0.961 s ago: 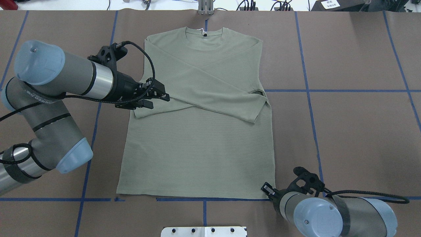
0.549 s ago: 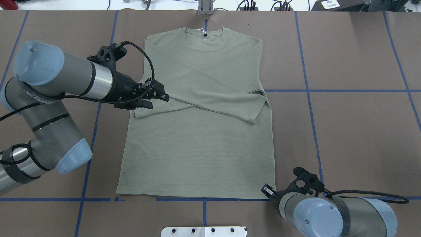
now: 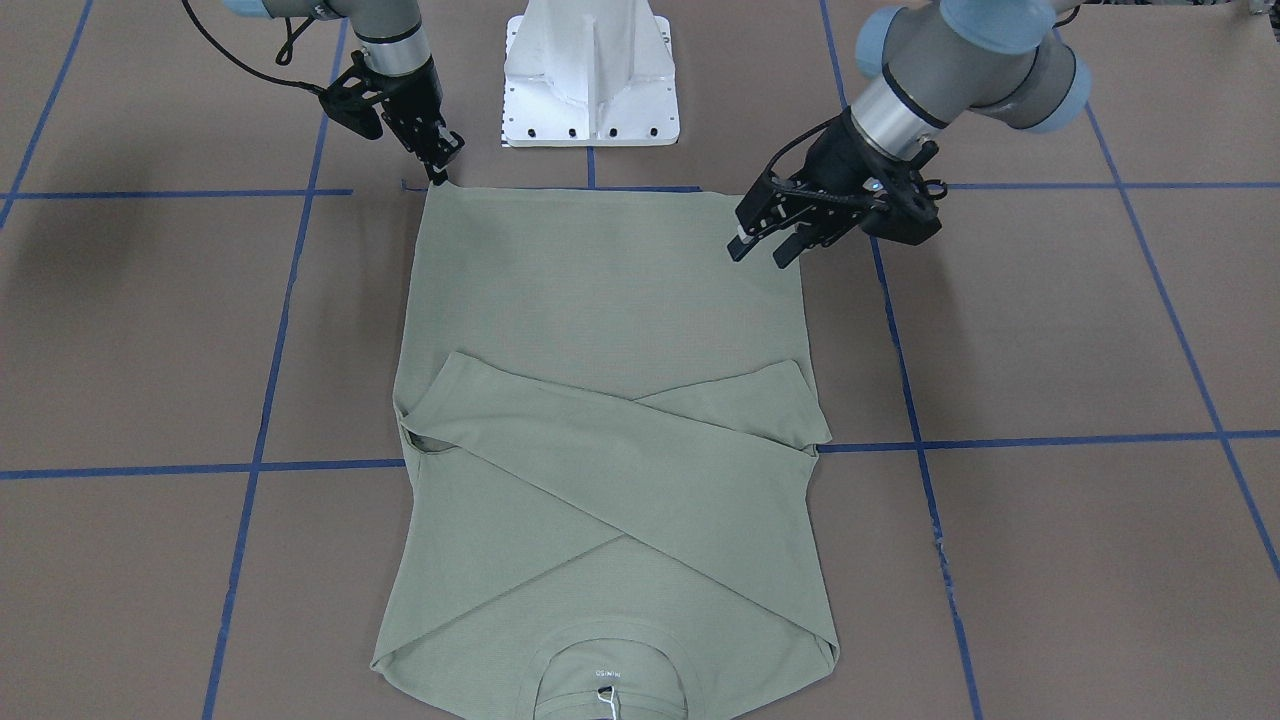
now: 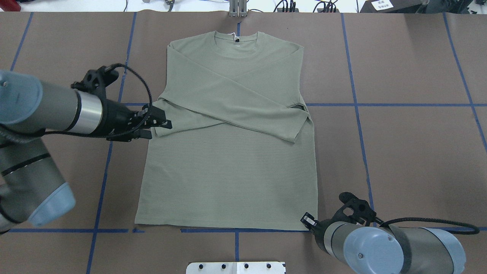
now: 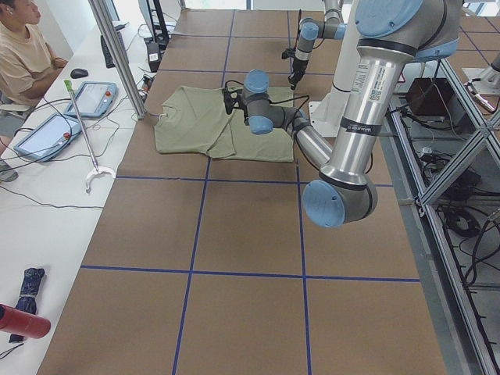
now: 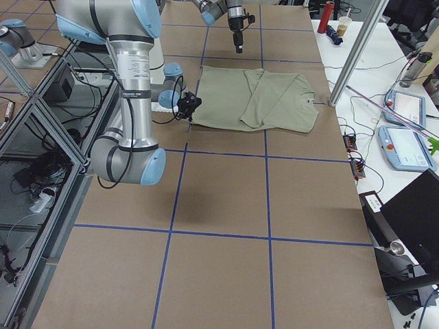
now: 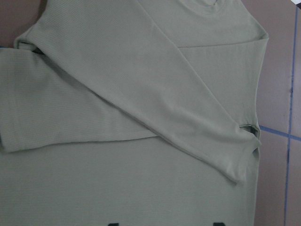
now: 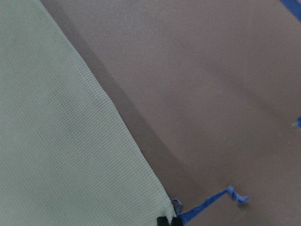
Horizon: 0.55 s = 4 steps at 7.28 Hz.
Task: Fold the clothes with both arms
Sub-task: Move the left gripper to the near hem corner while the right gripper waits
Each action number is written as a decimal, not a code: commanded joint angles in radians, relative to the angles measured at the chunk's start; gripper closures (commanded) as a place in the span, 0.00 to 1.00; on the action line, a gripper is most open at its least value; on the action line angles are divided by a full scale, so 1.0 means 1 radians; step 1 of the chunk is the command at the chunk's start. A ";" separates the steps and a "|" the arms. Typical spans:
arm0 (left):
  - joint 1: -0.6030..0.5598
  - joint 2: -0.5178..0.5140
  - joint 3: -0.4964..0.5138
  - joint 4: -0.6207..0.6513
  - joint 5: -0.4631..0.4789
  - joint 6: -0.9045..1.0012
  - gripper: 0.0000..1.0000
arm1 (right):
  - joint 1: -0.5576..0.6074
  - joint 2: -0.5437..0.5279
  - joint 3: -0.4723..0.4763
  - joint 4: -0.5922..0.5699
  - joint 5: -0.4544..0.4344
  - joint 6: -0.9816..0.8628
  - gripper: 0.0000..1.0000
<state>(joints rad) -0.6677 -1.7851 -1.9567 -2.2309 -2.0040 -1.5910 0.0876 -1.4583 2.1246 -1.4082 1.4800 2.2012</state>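
The pale green shirt lies flat, neck at the far side, both sleeves crossed over the chest. My left gripper hangs open above the shirt just inside its left edge beside the folded sleeve cuff; in the front view the left gripper holds nothing. The left wrist view looks down on the crossed sleeves. My right gripper sits at the hem's right corner, its fingers together on that corner.
Blue tape lines grid the brown table cover. The white pedestal base stands at the near edge behind the hem. A person sits at a side bench with tablets and cables beyond the shirt's neck.
My left arm has drawn back leftward and toward the near side, taking its open gripper off the sleeve cuff to the shirt's edge. The right gripper and the shirt have stayed put.
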 commanded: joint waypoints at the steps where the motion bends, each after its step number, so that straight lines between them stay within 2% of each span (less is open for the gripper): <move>1: 0.150 0.264 -0.132 0.001 0.179 -0.093 0.27 | 0.001 -0.002 0.020 0.000 0.000 0.000 1.00; 2: 0.245 0.295 -0.134 0.020 0.267 -0.118 0.27 | 0.001 -0.001 0.020 0.000 0.000 0.000 1.00; 4: 0.391 0.264 -0.140 0.192 0.338 -0.258 0.27 | 0.001 0.001 0.020 -0.002 0.000 0.000 1.00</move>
<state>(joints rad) -0.3729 -1.5125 -2.0922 -2.1231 -1.7229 -1.7710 0.0889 -1.4586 2.1439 -1.4092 1.4803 2.2013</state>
